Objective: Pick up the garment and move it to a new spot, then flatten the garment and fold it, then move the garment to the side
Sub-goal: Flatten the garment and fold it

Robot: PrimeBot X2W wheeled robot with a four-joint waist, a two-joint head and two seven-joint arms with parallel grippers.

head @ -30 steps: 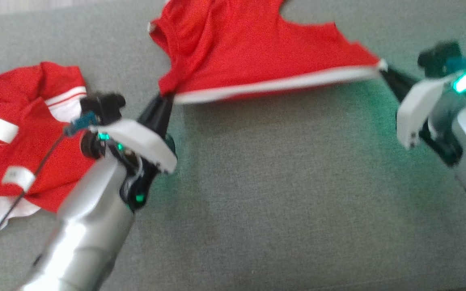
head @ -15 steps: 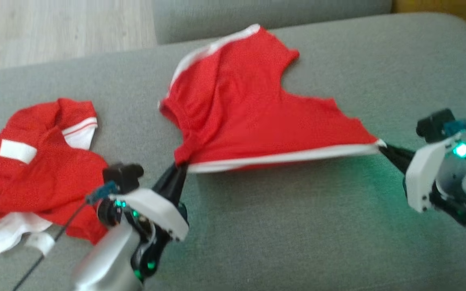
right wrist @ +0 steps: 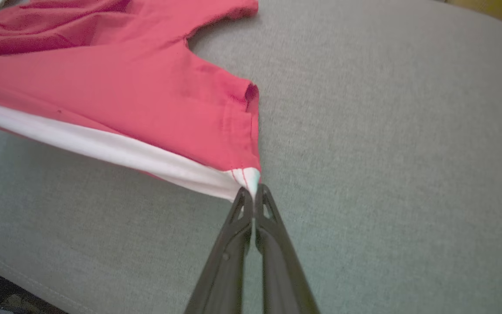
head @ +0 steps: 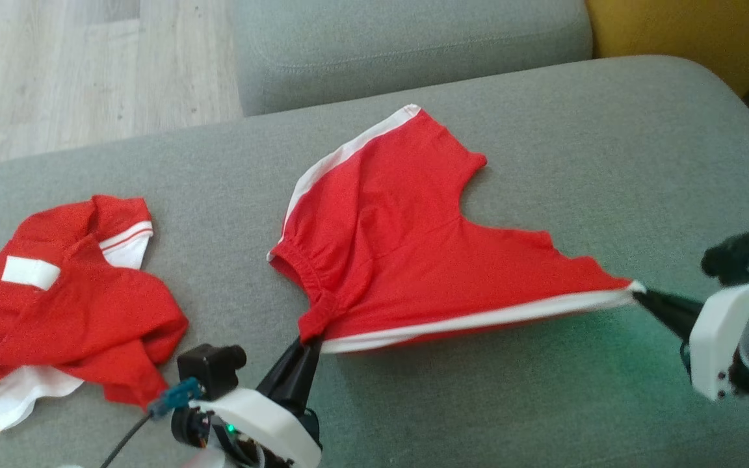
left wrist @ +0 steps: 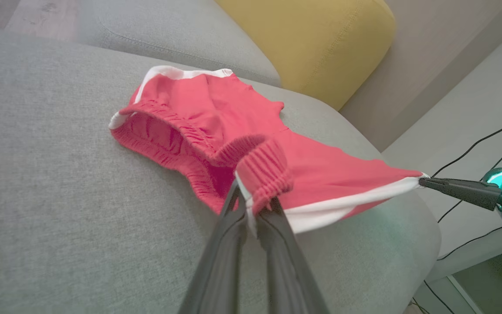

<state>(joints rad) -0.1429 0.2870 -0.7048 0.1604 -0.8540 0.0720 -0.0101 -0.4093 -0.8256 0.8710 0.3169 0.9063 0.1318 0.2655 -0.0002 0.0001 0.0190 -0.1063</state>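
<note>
The garment (head: 413, 247) is a pair of red shorts with white side stripes, spread over the grey sofa cushion (head: 478, 403). My left gripper (head: 313, 339) is shut on the elastic waistband corner (left wrist: 262, 174). My right gripper (head: 638, 296) is shut on the white-striped leg hem corner (right wrist: 251, 179). The near white stripe is stretched taut between the two grippers and lifted slightly off the cushion. The far leg and the far stripe lie on the cushion. In the left wrist view the right gripper (left wrist: 423, 182) shows at the far end of the stripe.
A second red and white garment (head: 69, 299) lies crumpled at the cushion's left. A grey back cushion (head: 407, 45) and a yellow cushion (head: 686, 32) sit beyond. Wooden floor (head: 88, 65) shows at the upper left. The cushion's front right edge (left wrist: 425, 244) drops to the floor with cables.
The head camera has tilted, so the whole picture has shifted downward. Both grippers keep their hold on the shorts, and the stripe between them stays taut.
</note>
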